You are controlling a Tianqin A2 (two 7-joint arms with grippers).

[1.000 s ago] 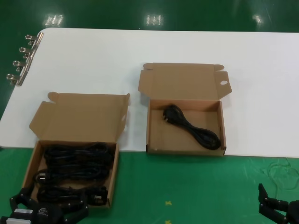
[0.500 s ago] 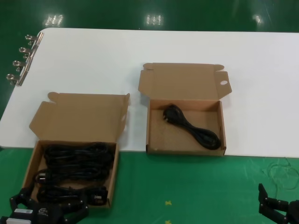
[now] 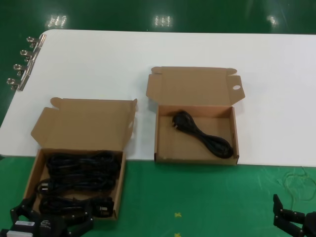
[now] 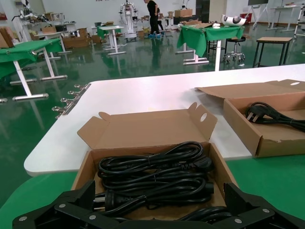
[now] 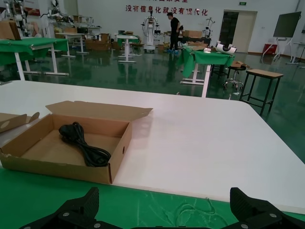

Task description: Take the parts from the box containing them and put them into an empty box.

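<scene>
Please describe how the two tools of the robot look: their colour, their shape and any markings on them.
Both tools are matte black. The left tool has angular, spread fingers dotted with small silver screws, plus a white panel and a round logo badge on its body. The right tool has similar black, wedge-shaped fingers with small screws. No cables show on either tool.

Left end effector (image 3: 49,223) sits low at near-left edge, fingers spread wide apart, gripping nothing. Right end effector (image 3: 295,219) sits low at near-right corner, fingers also splayed wide, nothing between them.
</scene>
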